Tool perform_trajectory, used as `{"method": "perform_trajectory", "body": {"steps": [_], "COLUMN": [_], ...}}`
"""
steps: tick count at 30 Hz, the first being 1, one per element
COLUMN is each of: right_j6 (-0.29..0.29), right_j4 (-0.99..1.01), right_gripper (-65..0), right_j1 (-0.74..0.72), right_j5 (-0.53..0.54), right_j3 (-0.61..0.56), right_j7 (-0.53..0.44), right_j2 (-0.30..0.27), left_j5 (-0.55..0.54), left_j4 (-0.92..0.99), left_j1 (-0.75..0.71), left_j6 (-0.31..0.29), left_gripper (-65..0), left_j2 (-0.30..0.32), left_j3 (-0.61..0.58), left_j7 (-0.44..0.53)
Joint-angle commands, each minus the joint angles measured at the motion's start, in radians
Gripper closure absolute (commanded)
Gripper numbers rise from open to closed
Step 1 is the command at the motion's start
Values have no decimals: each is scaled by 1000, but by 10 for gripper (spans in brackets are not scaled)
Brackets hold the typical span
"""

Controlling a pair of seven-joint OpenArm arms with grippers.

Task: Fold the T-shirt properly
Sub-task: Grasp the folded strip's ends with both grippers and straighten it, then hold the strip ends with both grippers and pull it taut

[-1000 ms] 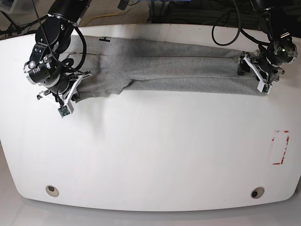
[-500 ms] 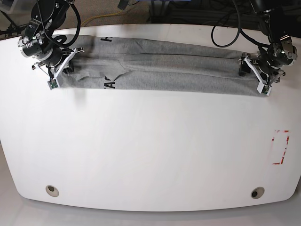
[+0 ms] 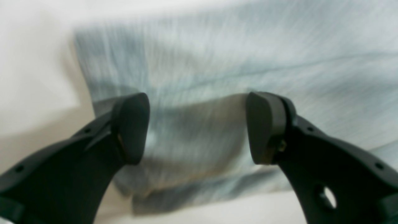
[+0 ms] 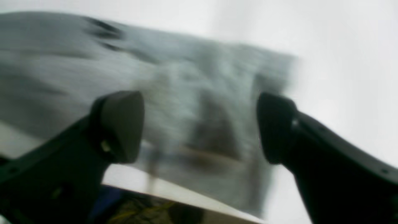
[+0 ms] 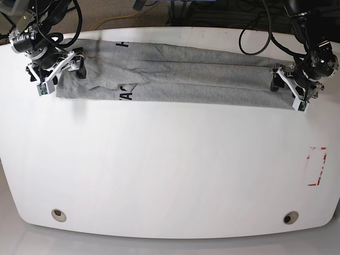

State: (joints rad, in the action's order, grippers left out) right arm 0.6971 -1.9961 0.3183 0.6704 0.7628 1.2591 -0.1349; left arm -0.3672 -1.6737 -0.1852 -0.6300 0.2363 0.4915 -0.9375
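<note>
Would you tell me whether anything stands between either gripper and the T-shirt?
Nothing visible does: the left gripper and right gripper both stand open over opposite ends of the T-shirt.

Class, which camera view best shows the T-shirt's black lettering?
The base view: black marks on the T-shirt show clearly along both long edges. The right wrist view blurs one dark patch; the left wrist view shows grey cloth without lettering.

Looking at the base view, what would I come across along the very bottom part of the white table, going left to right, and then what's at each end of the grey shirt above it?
Table: round metal-rimmed hole → second round hole. T-shirt: right tool → left tool.
</note>
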Motion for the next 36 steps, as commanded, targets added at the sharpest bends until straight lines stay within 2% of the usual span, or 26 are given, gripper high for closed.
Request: {"method": "perform_trajectory", "body": {"steps": [1, 5, 9, 11, 14, 16, 22, 36], "right_j6": [1, 1, 1, 1, 1, 1, 1, 1], "right_j4": [4, 85, 172, 220, 272, 306, 350, 349], "right_gripper": [-468, -438, -439, -439, -439, -439, -439, -434], "right_j1": [15, 17, 12, 9, 9, 0, -57, -80], "right_j5": [110, 165, 117, 81, 51, 33, -84, -87], "right_j3": [-6, -75, -118, -145, -177, -202, -237, -239], "right_j7": [9, 24, 18, -6, -58, -80, -92, -91], "right_j2": [-12, -12, -12, -12, -19, -21, -15, -16], "left_j5": [-83, -217, -319, -353, -361, -364, -361, -342], "left_j4": [-52, -79, -67, -49, -16, 10, 151, 277], "left_j1": [10, 14, 17, 17, 17, 17, 33, 43], "left_j6": [-3, -3, -3, -3, -1, 5, 0, 0], "left_gripper": [-450, -451, -456, -492, -564, -581, -582, -581], "left_j2": [15, 15, 15, 19, 42, 58, 81, 94], "left_j3": [46, 121, 214, 249, 267, 267, 269, 270], "left_j7": [18, -54, -111, -116, -116, -116, -113, -111]}}
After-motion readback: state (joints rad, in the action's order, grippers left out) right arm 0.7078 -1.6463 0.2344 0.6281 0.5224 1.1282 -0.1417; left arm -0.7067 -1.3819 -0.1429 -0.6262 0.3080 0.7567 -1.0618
